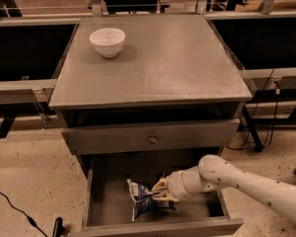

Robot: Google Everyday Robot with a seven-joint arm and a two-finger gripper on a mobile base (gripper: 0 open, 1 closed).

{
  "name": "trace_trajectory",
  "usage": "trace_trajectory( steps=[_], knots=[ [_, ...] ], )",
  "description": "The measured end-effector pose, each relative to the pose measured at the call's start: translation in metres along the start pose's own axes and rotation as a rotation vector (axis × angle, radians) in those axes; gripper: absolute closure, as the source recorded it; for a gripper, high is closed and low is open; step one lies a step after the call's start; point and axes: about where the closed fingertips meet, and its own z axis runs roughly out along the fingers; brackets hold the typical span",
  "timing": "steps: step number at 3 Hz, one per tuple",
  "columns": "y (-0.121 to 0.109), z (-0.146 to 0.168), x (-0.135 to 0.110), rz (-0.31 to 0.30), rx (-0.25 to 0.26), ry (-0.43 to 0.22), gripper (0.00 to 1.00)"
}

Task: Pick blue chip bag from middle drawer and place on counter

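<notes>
The blue chip bag [141, 201] stands tilted on end in the open middle drawer [108, 194], near its centre front. My gripper [159, 192] reaches in from the right on a white arm. It is shut on the bag's right edge, low inside the drawer. The grey counter [167, 63] lies above, over the cabinet.
A white bowl [107, 42] sits at the counter's back left. The upper drawer front with a brass knob [152, 139] is shut just above the arm. A black cable [15, 209] runs on the floor at the left. Dark benches flank the cabinet.
</notes>
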Motion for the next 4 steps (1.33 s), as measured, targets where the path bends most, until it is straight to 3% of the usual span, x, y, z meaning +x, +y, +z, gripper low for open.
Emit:
trace_trajectory(
  steps=[1,2,3,4],
  knots=[
    [0.002,-0.032,-0.045,-0.084,0.037,-0.021,1.0],
    [-0.012,-0.08,-0.098,-0.188,0.045,-0.006,1.0],
    [-0.036,-0.114,-0.129,-0.217,0.004,-0.049,1.0],
    [-0.082,-0.164,-0.159,-0.207,-0.02,-0.089,1.0]
  ],
)
